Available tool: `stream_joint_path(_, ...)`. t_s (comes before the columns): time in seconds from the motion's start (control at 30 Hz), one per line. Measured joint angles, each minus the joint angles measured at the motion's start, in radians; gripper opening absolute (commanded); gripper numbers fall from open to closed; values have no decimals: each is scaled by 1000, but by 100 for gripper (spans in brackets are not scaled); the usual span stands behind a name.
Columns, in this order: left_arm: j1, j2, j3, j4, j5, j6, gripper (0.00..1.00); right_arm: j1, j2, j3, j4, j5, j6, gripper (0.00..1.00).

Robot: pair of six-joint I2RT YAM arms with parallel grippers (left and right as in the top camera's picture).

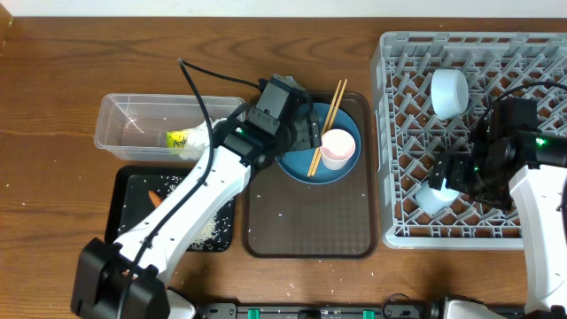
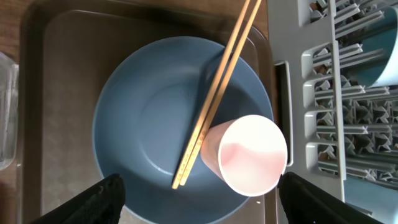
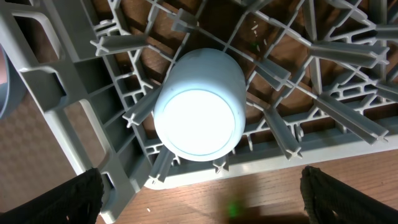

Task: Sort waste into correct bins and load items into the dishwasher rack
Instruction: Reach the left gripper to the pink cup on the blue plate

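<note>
The left gripper (image 2: 202,186) had its fingers (image 2: 102,199) spread wide, one on each side of the view, with nothing between them. It hung above the pale pink plastic cup (image 2: 252,155), which stood mouth-up on the right rim of the round dark blue plate (image 2: 149,118). Two wooden chopsticks (image 2: 214,93) lay slantwise across that plate, their lower ends just beside the cup. Plate, cup and sticks all sat on the brown serving tray (image 2: 56,93).

The right gripper (image 3: 202,190) was likewise parted and empty. It hovered over the light blue cup (image 3: 199,102), which stood among the pegs at the near edge of the large grey lattice dishwasher rack (image 3: 56,68). A white bowl (image 1: 449,91) sat farther back in the rack.

The snack wrapper (image 1: 182,138) lay in the clear plastic tub (image 1: 124,111) and white crumbs (image 1: 208,232) in the shallow black tray (image 1: 128,182), so the waste looked sorted. The step in hand seemed to be loading, with the pink cup next. That called for the left arm to descend, straddle the cup without nudging the chopsticks, then close.
</note>
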Motion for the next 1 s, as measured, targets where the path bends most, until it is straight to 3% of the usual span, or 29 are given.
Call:
stream_joint_path(0.17,-4,75,0,9,-3,2,72,0,0,0,0,0,0,99)
stream_joint_path(0.6,-71,179,0,50,-2,4,71,0,0,0,0,0,0,99)
stream_joint_path(0.77,-80,179,0,51,-2,1,54,0,0,0,0,-10,0,99)
stream_joint_path(1.0,-80,180,0,51,-2,4,53,0,0,0,0,-21,0,99)
